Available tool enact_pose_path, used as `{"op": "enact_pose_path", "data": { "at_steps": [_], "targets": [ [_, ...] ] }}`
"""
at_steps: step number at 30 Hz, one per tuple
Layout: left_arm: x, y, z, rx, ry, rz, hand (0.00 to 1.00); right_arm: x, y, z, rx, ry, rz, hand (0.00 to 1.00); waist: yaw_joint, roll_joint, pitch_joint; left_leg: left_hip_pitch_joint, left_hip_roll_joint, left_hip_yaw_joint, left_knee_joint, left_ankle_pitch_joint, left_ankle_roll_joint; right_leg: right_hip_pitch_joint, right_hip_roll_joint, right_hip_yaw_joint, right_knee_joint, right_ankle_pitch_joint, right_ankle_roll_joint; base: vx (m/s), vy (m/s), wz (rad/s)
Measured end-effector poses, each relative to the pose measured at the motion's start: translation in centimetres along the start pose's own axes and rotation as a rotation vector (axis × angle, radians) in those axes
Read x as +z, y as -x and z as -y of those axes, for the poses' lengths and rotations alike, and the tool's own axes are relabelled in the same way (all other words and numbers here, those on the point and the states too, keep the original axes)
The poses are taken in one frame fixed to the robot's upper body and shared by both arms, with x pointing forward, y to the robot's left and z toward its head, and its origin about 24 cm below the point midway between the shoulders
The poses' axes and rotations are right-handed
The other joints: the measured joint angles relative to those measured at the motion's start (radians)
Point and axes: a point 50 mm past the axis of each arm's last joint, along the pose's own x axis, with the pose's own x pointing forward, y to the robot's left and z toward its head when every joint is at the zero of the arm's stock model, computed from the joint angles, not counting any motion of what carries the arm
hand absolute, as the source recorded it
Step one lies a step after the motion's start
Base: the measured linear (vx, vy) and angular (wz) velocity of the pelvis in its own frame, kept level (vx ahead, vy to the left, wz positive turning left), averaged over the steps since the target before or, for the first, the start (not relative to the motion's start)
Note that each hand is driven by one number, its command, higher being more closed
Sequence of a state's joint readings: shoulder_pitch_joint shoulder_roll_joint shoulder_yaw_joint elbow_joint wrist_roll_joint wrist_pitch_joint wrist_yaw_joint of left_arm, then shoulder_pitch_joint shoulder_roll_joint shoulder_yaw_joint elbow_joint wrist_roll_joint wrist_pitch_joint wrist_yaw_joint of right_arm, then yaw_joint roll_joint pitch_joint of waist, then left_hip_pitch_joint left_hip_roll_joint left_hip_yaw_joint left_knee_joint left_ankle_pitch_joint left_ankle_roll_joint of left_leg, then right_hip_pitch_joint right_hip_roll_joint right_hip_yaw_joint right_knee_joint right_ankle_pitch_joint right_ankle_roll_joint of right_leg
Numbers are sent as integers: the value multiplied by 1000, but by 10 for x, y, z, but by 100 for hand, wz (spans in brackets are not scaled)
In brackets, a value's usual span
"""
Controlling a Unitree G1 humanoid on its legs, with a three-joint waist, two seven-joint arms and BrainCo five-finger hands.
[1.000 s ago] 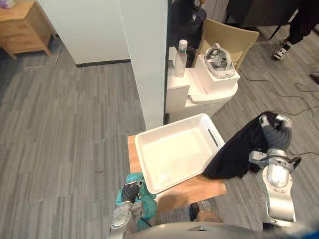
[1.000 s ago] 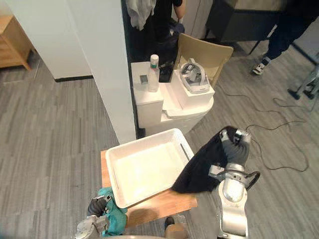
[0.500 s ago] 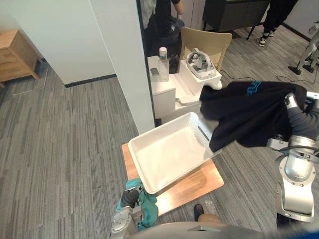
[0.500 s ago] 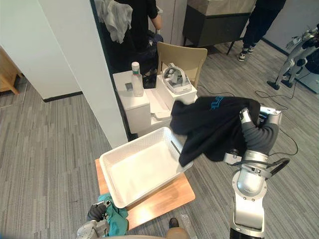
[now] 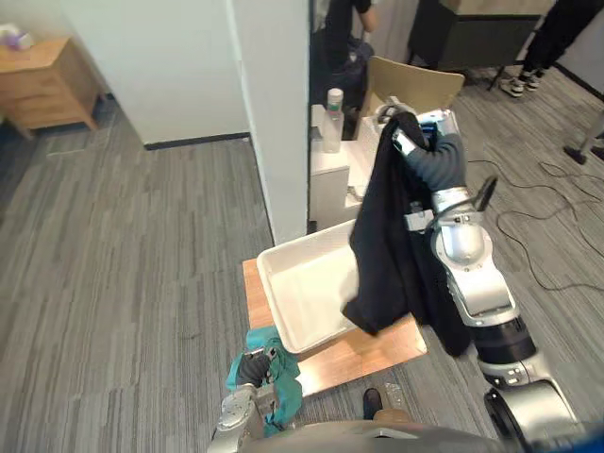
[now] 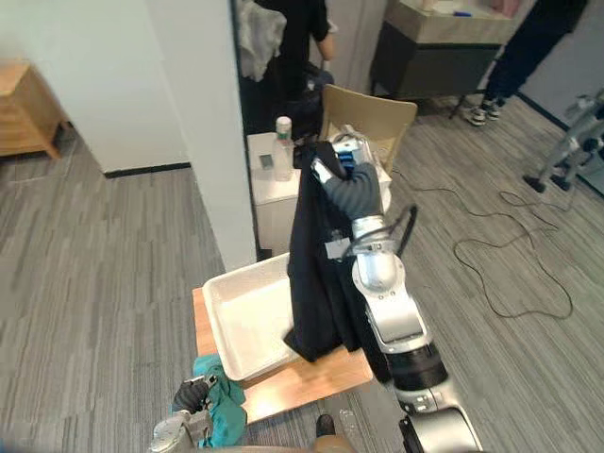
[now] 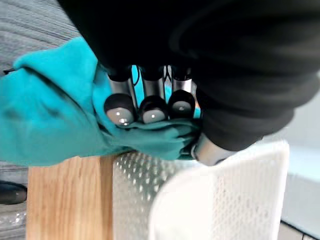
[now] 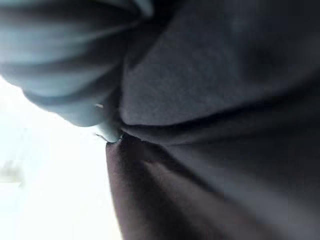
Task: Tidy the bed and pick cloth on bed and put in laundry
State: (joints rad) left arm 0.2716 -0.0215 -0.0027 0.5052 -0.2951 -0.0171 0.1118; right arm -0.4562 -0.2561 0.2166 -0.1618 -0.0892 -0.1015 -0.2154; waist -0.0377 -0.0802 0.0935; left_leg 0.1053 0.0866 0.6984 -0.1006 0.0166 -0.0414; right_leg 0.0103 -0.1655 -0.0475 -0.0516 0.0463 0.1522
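A black garment [image 5: 387,245] hangs long from my right hand [image 5: 413,132], which is raised high and shut on its top edge. The garment's lower end dangles over the right side of the white mesh laundry basket [image 5: 293,297], which sits on a low wooden table [image 5: 363,354]. The right wrist view shows the same black fabric [image 8: 225,125] from close up. My left hand [image 5: 248,368] stays low at the table's near left corner, fingers [image 7: 150,100] curled round a teal cloth [image 7: 45,120] beside the basket's wall [image 7: 200,200].
A white pillar [image 5: 274,94] rises just behind the basket. A white cabinet [image 5: 330,170] with a bottle [image 5: 333,118] and a tan chair [image 5: 420,80] stand behind it. A wooden nightstand [image 5: 47,80] is far left. A person's legs [image 5: 543,42] show at the back right.
My right arm has swung the black garment from the right side to above the basket and lifted it higher. The camera has shifted. My left hand still holds the teal cloth.
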Motion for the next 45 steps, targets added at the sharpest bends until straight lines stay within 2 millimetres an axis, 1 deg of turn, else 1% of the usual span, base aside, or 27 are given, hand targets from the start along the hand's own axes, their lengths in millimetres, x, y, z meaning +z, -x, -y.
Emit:
{"op": "enact_pose_path", "data": {
  "at_steps": [3,6,11,13,14,15,17,19,21,24,26,27,29,31,32,34,35,36,37,39,41,45],
  "targets": [
    [1,0,-1,5,-2,7,100,5,-7,0,-2,2,26,100,0,0,0,-18,-10,-26,-2,7,9,-3,-12,-24,1,0,0,-47,-5,29],
    [1,0,-2,7,-1,8,100,4,-12,0,-2,6,23,100,1,0,0,-20,-13,-32,-2,9,12,-3,-15,-30,3,0,0,-31,-11,9],
    [5,-2,1,0,0,20,100,2,-10,-1,-7,26,15,100,-2,1,1,-52,-17,-59,-3,23,19,-21,-17,-57,9,0,0,-39,-22,16],
    [7,-3,1,-1,0,25,100,-8,1,-2,-11,50,-34,100,-3,4,3,-63,-17,-76,-3,30,22,-24,-17,-72,12,0,0,-34,-27,21],
    [6,-3,1,0,0,24,100,-18,11,-3,-10,60,-88,100,-2,5,4,-68,-17,-80,-3,32,23,-27,-17,-76,17,-2,-2,-36,-19,15],
    [6,-3,0,1,0,24,100,-23,15,-5,-9,67,-115,100,-2,6,4,-72,-17,-82,-3,33,24,-31,-18,-76,18,-2,-2,-46,-18,9],
    [6,-2,-1,5,2,23,100,-43,32,-11,-6,59,-234,100,-7,18,14,-88,-21,-94,-3,39,30,-41,-26,-86,20,-4,-5,-52,-17,14],
    [6,-2,-1,6,3,22,100,-50,35,-12,-4,60,-271,100,-9,30,27,-88,-24,-99,-3,39,31,-42,-31,-90,26,-6,-5,-62,3,11],
    [6,-2,-1,8,4,23,100,-50,35,-15,-10,43,-277,100,-7,39,45,-89,-27,-101,-3,37,28,-47,-36,-90,35,-13,-8,-73,14,4],
    [4,-1,-4,15,0,19,100,-48,36,-28,0,-1,-282,100,-4,43,58,-122,-28,-102,-3,37,24,-82,-40,-97,45,-21,-11,-58,0,5],
    [5,-1,-6,16,-7,21,100,-54,41,-42,45,-20,-318,100,0,39,88,-130,-29,-104,-2,38,25,-93,-42,-99,44,-12,-20,-11,-2,4],
    [5,-1,-7,17,-10,21,100,-57,43,-47,57,-28,-336,100,0,38,93,-134,-30,-105,-1,38,25,-96,-43,-99,45,-11,-19,-7,2,4],
    [9,-3,-8,13,-23,32,100,-69,50,-56,89,-29,-397,100,1,38,108,-158,-32,-107,3,41,29,-116,-45,-99,52,-8,-17,19,-6,5],
    [20,-7,-6,5,-16,72,100,-87,62,-64,114,-23,-495,100,5,42,146,-202,-32,-114,22,51,43,-154,-50,-100,61,2,-20,29,-20,11],
    [23,-8,-5,2,-12,84,100,-92,66,-66,118,-22,-521,100,6,43,159,-216,-30,-116,36,48,47,-162,-52,-102,65,2,-20,16,-25,16],
    [37,-14,0,-15,-1,127,100,-111,79,-68,134,3,-621,100,10,57,213,-266,-18,-130,101,27,60,-187,-59,-108,84,2,-20,16,-21,18],
    [40,-15,1,-19,0,139,100,-116,81,-67,135,17,-641,100,14,62,226,-275,-16,-134,115,22,60,-193,-61,-109,90,1,-21,-6,-8,8],
    [44,-16,4,-26,3,156,100,-123,87,-66,141,47,-677,100,23,74,237,-299,-13,-139,135,15,61,-216,-63,-109,102,1,-21,0,0,0],
    [48,-17,6,-31,4,173,100,-129,92,-64,136,67,-708,0,25,85,255,-309,-11,-146,149,6,63,-219,-64,-110,105,0,-22,0,1,3],
    [52,-19,6,-25,6,186,100,-138,99,-61,128,82,-761,0,26,98,268,-327,-7,-158,168,-6,60,-230,-66,-116,119,-8,-28,-5,5,12],
    [51,-21,4,-7,1,182,100,-146,106,-60,126,101,-813,0,26,101,284,-337,0,-165,192,-14,60,-238,-70,-127,150,-27,-28,-4,-2,12],
    [54,-22,3,-2,-3,191,100,-149,107,-57,116,112,-828,0,25,103,292,-335,2,-175,197,-19,55,-238,-70,-131,168,-37,-32,-3,-1,6]
  ]
}}
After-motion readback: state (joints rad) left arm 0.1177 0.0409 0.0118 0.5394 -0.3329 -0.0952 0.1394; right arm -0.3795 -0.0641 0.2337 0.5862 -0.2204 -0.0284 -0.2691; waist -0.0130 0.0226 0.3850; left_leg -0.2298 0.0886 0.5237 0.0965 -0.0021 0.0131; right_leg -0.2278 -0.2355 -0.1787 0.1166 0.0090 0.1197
